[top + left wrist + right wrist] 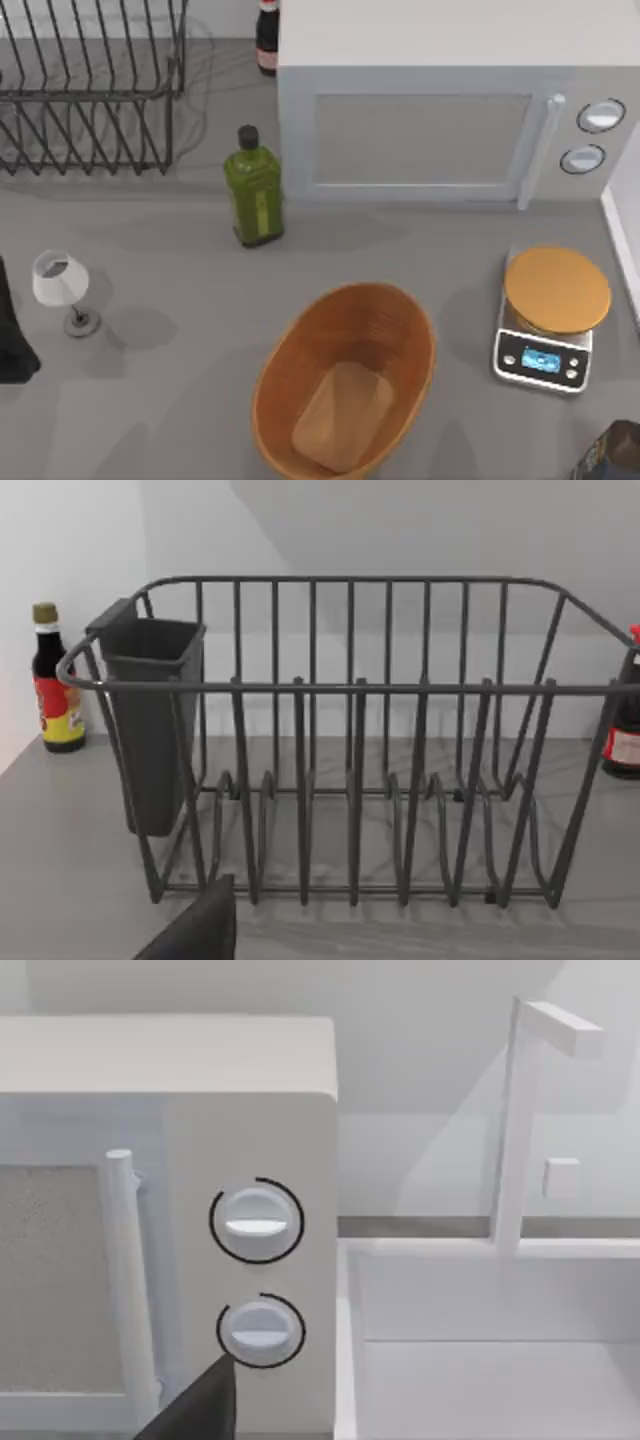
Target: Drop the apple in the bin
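Note:
The bin [345, 385] is a large oval light-brown wooden basket with ribbed sloping sides. It stands at the front middle of the table, and its pale flat bottom is bare. The apple is out of view. My left arm [12, 345] is parked at the table's left edge, well to the left of the bin. My right arm [612, 455] sits at the front right corner, to the right of the bin. The left wrist view faces the dish rack [350, 740]. The right wrist view faces the microwave [250, 1260].
A green bottle [254, 188] stands behind the bin, in front of the white microwave [440, 110]. An orange-topped kitchen scale [552, 315] is right of the bin and a small white lamp [62, 285] is at the left. A dish rack [90, 90] and a sauce bottle [267, 40] are at the back.

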`<act>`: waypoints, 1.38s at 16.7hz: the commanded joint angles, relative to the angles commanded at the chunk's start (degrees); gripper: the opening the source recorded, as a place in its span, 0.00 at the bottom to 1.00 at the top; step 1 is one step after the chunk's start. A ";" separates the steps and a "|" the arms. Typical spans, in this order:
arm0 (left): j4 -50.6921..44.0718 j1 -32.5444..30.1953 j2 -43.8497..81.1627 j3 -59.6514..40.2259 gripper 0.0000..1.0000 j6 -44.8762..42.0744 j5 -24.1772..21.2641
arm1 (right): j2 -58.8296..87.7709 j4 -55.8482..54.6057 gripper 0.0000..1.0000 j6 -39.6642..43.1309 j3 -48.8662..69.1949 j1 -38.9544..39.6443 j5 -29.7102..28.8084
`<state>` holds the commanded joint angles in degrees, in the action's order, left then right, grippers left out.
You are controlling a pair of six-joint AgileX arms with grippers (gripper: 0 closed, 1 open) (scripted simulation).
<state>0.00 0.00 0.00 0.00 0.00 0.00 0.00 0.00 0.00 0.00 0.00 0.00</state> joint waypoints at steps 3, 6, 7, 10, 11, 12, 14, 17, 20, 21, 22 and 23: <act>-0.40 0.10 0.60 -0.59 1.00 -0.22 -0.03 | 0.00 0.00 1.00 0.00 0.00 0.00 0.00; -3.86 0.99 6.05 -5.78 1.00 -2.13 -0.31 | 0.00 0.00 1.00 0.00 0.00 0.00 0.00; -5.69 1.44 9.10 -8.46 1.00 -3.11 -0.46 | 0.00 0.00 1.00 0.00 0.00 0.00 0.00; -12.65 3.12 21.91 -18.27 1.00 -6.77 -1.02 | 0.00 0.00 1.00 0.00 0.00 0.00 0.00; -15.42 3.79 27.33 -21.92 1.00 -8.17 -1.21 | 0.00 0.00 1.00 0.00 0.00 0.00 0.00; -18.36 4.49 33.15 -25.67 1.00 -9.63 -1.41 | 0.00 0.00 1.00 0.00 0.00 0.00 0.00; -24.57 5.93 45.58 -33.23 1.00 -12.61 -1.78 | 0.00 0.00 1.00 0.00 0.00 0.00 0.00; -33.97 8.26 64.67 -44.43 1.00 -17.07 -2.18 | 0.00 0.00 1.00 0.00 0.00 0.00 0.00; -42.37 10.60 80.95 -55.04 1.00 -21.16 -2.43 | 0.00 0.00 1.00 0.00 0.00 0.00 0.00; -44.81 11.30 85.47 -58.32 1.00 -22.39 -2.51 | 0.00 0.00 1.00 0.00 0.00 0.00 0.00; -47.03 11.90 89.58 -61.43 1.00 -23.54 -2.62 | 0.00 0.00 1.00 0.00 0.00 0.00 0.00; -49.01 12.39 93.28 -64.34 1.00 -24.59 -2.76 | 0.00 0.00 1.00 0.00 0.00 0.00 0.00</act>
<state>-49.01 12.39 93.28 -64.34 -24.59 -2.76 0.00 0.00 0.00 0.00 0.00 0.00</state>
